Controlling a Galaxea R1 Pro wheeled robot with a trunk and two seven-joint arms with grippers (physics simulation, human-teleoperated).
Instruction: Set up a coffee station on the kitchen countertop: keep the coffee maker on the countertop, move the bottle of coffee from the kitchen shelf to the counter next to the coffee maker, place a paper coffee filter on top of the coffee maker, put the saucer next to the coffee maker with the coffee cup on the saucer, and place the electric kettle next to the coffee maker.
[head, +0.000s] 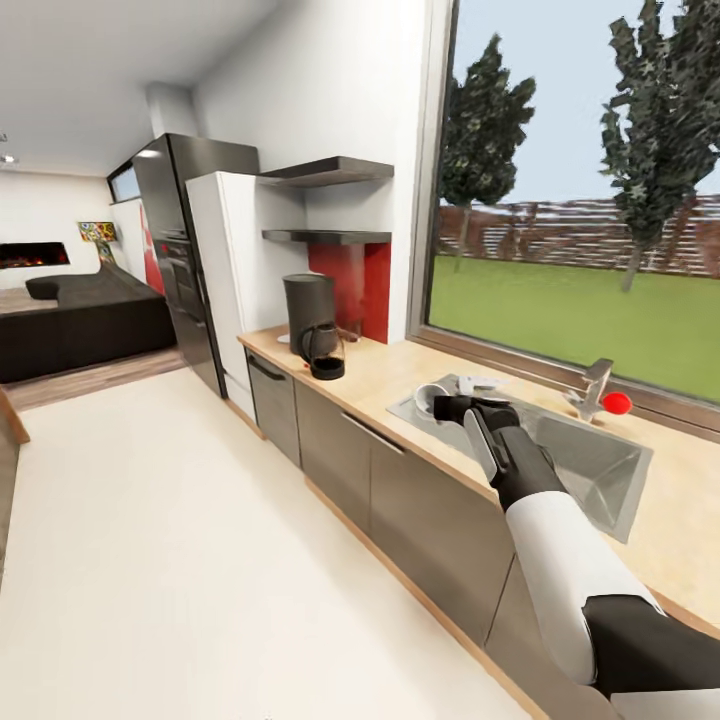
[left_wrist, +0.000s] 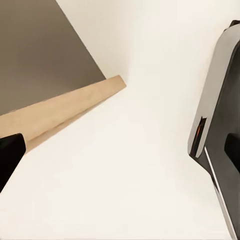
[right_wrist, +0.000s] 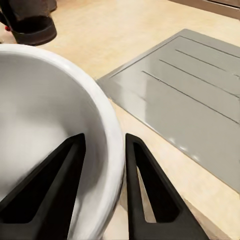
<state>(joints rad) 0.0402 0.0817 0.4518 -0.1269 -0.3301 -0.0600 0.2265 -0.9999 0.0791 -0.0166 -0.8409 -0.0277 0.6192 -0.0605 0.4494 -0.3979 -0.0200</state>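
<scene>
The right claw (right_wrist: 102, 195) pinches the rim of a round white ceramic coffee cup (head: 431, 397), one black finger inside and one outside, over the light wooden countertop (head: 400, 372) beside the grey steel sink (head: 590, 465). The dark cylindrical coffee maker (head: 312, 322) stands farther along. No readable labels. The left claw (left_wrist: 7, 157) shows two fingertips, wide apart.

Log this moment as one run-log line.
right tool: shut on coffee cup rim, one finger inside | cup: over countertop by sink drainboard | coffee maker: on countertop
</scene>
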